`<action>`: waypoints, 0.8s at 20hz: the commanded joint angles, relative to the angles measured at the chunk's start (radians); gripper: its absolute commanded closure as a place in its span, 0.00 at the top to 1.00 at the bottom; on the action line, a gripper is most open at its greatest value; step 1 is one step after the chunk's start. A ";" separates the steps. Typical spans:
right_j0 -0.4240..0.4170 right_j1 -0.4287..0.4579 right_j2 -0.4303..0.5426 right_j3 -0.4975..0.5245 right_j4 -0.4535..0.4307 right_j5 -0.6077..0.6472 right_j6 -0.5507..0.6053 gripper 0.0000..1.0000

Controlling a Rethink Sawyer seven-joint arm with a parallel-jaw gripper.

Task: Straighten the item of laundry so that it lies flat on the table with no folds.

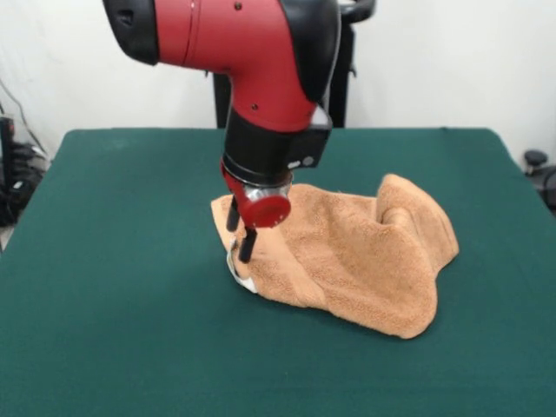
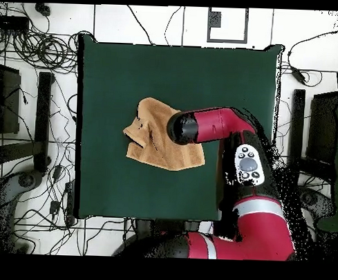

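An orange-tan hand towel (image 1: 356, 256) lay rumpled near the middle of the green table (image 1: 104, 330), one end humped up. The gripper (image 1: 241, 241) stood at its white-tagged corner; the jaws were apart. A loose pinch might slip and leave folds. The overhead view hid the gripper; the front view showed it.

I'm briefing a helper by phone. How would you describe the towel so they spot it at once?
On the green table, look near the middle, under the red arm's gripper. The towel is the orange-tan terry cloth, rumpled with one end humped up; nothing else lies on the table.
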 commanded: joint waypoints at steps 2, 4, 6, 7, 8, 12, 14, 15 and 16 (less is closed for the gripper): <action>0.047 0.113 0.101 -0.061 0.010 0.010 -0.166 1.00; 0.051 0.145 0.095 -0.082 0.002 0.006 -0.159 1.00; 0.059 0.181 0.084 -0.104 -0.011 -0.005 -0.150 1.00; 0.062 0.195 0.080 -0.110 -0.019 -0.014 -0.147 1.00; 0.064 0.204 0.078 -0.115 -0.019 -0.016 -0.146 1.00; 0.066 0.239 0.071 -0.131 -0.017 -0.019 -0.139 1.00; 0.070 0.246 0.068 -0.137 -0.018 -0.018 -0.134 1.00; 0.070 0.250 0.068 -0.138 -0.018 -0.021 -0.132 1.00; 0.072 0.252 0.066 -0.138 -0.018 -0.021 -0.130 1.00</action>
